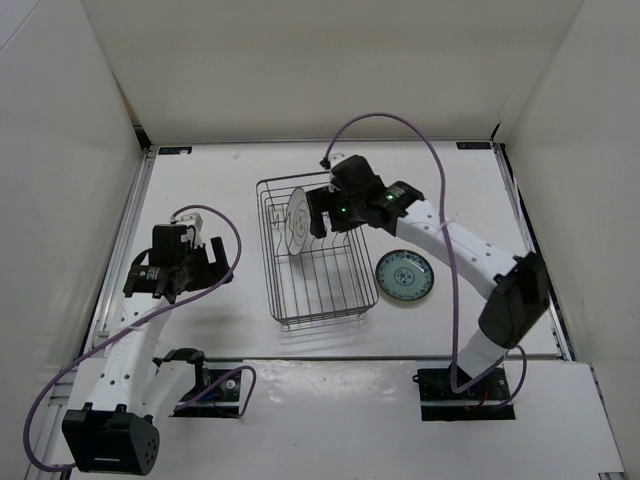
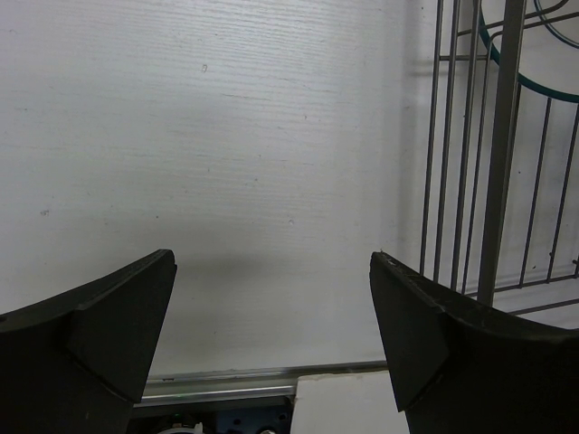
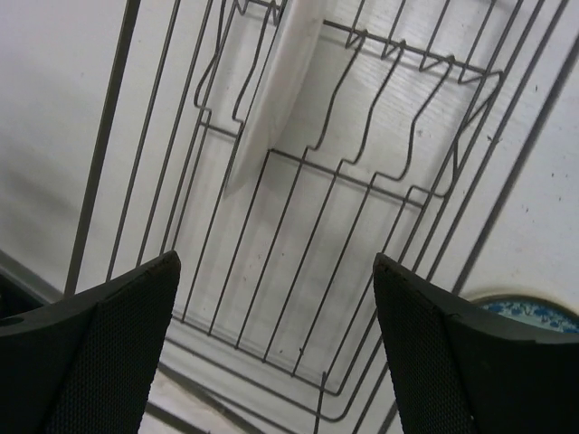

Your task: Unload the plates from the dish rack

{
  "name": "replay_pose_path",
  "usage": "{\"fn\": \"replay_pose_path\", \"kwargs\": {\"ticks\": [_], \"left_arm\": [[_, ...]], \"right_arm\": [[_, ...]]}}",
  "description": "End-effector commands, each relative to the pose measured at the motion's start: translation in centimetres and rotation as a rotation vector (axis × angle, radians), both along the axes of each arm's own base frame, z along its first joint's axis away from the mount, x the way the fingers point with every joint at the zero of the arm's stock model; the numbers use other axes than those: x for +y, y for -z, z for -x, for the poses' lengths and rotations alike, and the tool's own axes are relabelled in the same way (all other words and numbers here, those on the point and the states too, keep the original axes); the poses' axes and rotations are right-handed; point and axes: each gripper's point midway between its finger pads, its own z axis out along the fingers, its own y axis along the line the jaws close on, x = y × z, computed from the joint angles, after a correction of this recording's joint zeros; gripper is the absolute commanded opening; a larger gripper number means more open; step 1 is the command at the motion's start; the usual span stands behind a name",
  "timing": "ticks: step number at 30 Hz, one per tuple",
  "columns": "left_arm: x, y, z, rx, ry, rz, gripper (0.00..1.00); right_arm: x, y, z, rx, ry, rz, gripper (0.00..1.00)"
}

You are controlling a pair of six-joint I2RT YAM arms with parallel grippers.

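The dark wire dish rack (image 1: 320, 300) stands mid-table. A white plate with grey rings (image 1: 297, 221) stands upright on edge in its far end; it shows edge-on in the right wrist view (image 3: 276, 86). A teal-blue patterned plate (image 1: 404, 276) lies flat on the table right of the rack, its rim at the lower right of the right wrist view (image 3: 534, 310). The cream-tan plate is out of view. My right gripper (image 1: 318, 213) is open and empty above the rack, just right of the white plate. My left gripper (image 1: 205, 270) is open and empty, left of the rack (image 2: 493, 181).
White walls close in the table on the left, back and right. A metal rail (image 1: 320, 357) runs along the near edge, with the arm bases below it.
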Motion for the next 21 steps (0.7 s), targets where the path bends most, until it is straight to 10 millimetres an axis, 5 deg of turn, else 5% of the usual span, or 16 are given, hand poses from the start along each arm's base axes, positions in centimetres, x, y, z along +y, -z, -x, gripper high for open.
{"fn": "replay_pose_path", "kwargs": {"ticks": [1, 3, 4, 7, 8, 9, 10, 15, 21], "left_arm": [[-0.5, -0.3, -0.1, -0.014, 0.016, 0.022, 0.99], [-0.7, -0.3, 0.0, -0.012, 0.025, 0.028, 0.99], [-0.7, -0.2, 0.0, -0.012, 0.025, 0.033, 0.99], [-0.9, -0.3, 0.0, -0.012, 0.03, 0.044, 0.99], [-1.1, -0.5, -0.1, -0.017, 0.035, 0.049, 0.99], [-1.0, -0.3, -0.1, -0.011, 0.033, 0.048, 0.99], [-1.1, -0.4, -0.1, -0.012, 0.036, 0.049, 0.99], [-1.3, -0.5, -0.2, -0.015, 0.043, 0.057, 0.99], [-1.4, -0.5, 0.0, -0.016, 0.044, 0.062, 0.99]], "right_arm": [[1.1, -0.8, -1.4, -0.075, 0.027, 0.082, 0.89], [2.3, 0.0, -2.4, -0.078, 0.033, 0.102, 0.89], [3.1, -1.9, -3.3, -0.127, 0.047, 0.084, 0.89], [3.8, 0.2, -4.9, -0.117, 0.071, 0.163, 0.85], [5.1, -1.4, -6.1, -0.156, 0.088, 0.14, 0.85], [5.0, -0.1, -6.5, -0.137, 0.1, 0.187, 0.82], [5.7, -1.3, -7.1, -0.159, 0.11, 0.163, 0.8], [6.0, 0.8, -9.2, -0.147, 0.192, 0.223, 0.7], [5.8, 3.4, -9.3, -0.113, 0.218, 0.259, 0.56]]}}
